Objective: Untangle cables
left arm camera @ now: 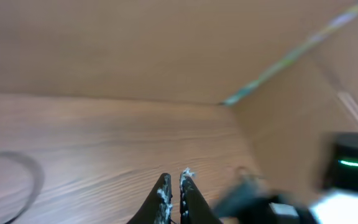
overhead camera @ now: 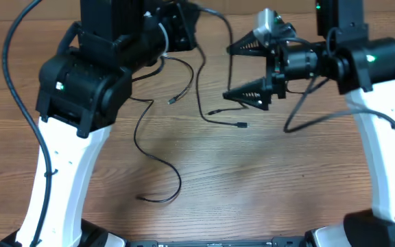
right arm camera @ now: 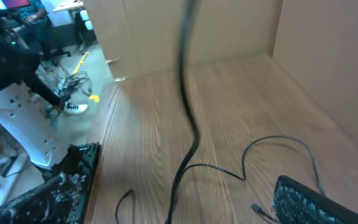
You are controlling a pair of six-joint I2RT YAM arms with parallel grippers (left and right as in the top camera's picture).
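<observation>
Several thin black cables lie on the wooden table. One long cable (overhead camera: 137, 134) curves toward the front. Others end in small plugs (overhead camera: 242, 125) (overhead camera: 173, 101) near the middle. My left gripper (overhead camera: 178, 27) is raised at the back; in the left wrist view its fingers (left arm camera: 174, 180) are pressed together, apparently on a cable (overhead camera: 230, 41) that runs from it and hangs down. My right gripper (overhead camera: 256, 68) is wide open, with that hanging cable (right arm camera: 188, 124) between its fingers (right arm camera: 185, 208), not touching. A thin cable (right arm camera: 272, 140) and a plug (right arm camera: 257, 208) lie below it.
Brown cardboard walls (right arm camera: 197, 31) stand behind and beside the table (overhead camera: 266, 178). A cable loop (left arm camera: 33, 171) lies at the left of the left wrist view. The right arm (left arm camera: 353, 180) shows blurred at its right. Thick arm cables (overhead camera: 19, 89) hang on the left.
</observation>
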